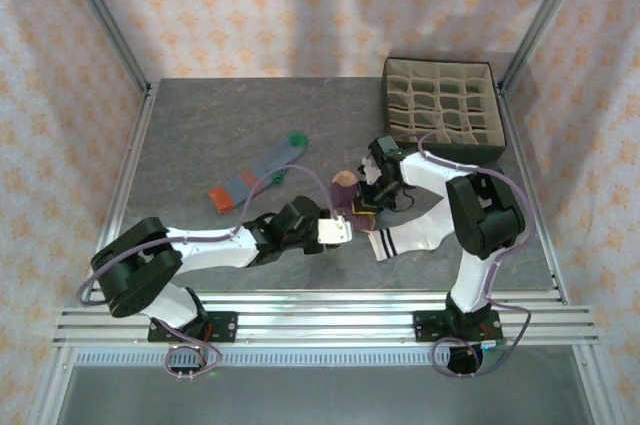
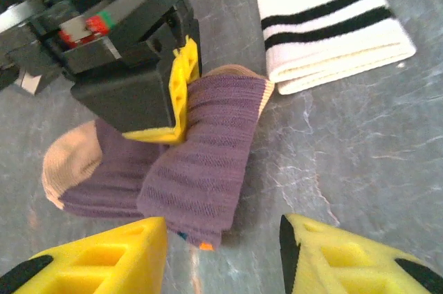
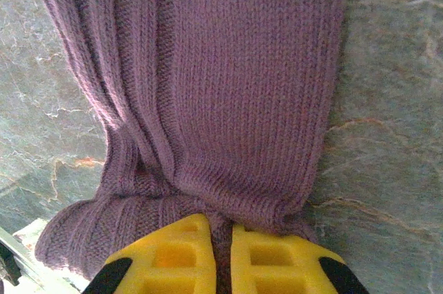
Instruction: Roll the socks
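From above, the left tool (image 1: 341, 231) and the right tool (image 1: 366, 199) meet over the purple sock (image 1: 345, 201) near the middle of the tabletop (image 1: 220, 125). The white sock (image 1: 412, 237) lies flat just to its right, and the grey-blue sock (image 1: 256, 176) lies stretched out well apart to the left. The box (image 1: 441, 110) of compartments stands at the far right corner. In the left wrist view, the purple sock (image 2: 206, 173) is folded over on itself with the peach toe showing on the left. The right tool (image 2: 181, 93) presses down on the fold, and the left tool (image 2: 221, 252) stands with its jaws apart, holding nothing, just short of the folded edge. The white sock (image 2: 331, 25) has two black stripes at its cuff. In the right wrist view, the right tool (image 3: 223, 252) is nearly closed, pinching a ridge of purple sock (image 3: 228, 66) between its yellow fingers. I judge the rolling of the purple sock to be at its first turn. The next move would be for the free left tool to take the folded edge and turn it over again while the right one lets go of the fabric. No brand, label or writing can be read anywhere.
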### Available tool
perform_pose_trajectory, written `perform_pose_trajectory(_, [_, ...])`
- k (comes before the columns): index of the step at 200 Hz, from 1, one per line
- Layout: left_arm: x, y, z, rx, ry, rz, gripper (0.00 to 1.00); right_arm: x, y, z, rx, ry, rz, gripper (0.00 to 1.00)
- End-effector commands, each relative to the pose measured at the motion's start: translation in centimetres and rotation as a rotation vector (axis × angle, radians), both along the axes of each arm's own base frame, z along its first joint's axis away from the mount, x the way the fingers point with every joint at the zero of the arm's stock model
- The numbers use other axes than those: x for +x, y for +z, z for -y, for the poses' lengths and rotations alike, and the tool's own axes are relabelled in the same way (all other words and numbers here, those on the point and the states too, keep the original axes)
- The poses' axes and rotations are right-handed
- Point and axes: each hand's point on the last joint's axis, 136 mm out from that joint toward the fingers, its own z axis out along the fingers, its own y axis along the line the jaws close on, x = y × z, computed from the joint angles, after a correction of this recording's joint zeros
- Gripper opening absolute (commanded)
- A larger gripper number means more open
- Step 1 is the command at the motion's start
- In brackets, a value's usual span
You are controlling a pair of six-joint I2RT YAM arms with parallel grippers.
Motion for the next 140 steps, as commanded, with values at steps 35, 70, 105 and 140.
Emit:
perform_pose_trajectory(35, [2.7, -1.4, 2.6, 0.117, 0.009, 0.193, 0.49, -2.5, -2.6, 0.2, -0.047, 0.009, -0.161, 0.06])
perform_pose_trajectory(70, [3.5, -3.2, 2.6, 0.162, 0.062, 0.181, 0.49, -2.9, -2.6, -0.2, -0.027, 0.009, -0.191, 0.07])
perform_pose_trajectory(105, [3.7, -5.1, 0.9, 0.231, 0.137, 0.092, 0.12, -3.1, -2.1, -0.2, 0.003, -0.003, -0.198, 0.21])
perform_pose_trajectory(140, [2.6, -5.8, -0.9, 0.168, 0.177, -0.149, 0.0, -2.6, -0.5, 0.2, 0.098, -0.066, -0.18, 0.48])
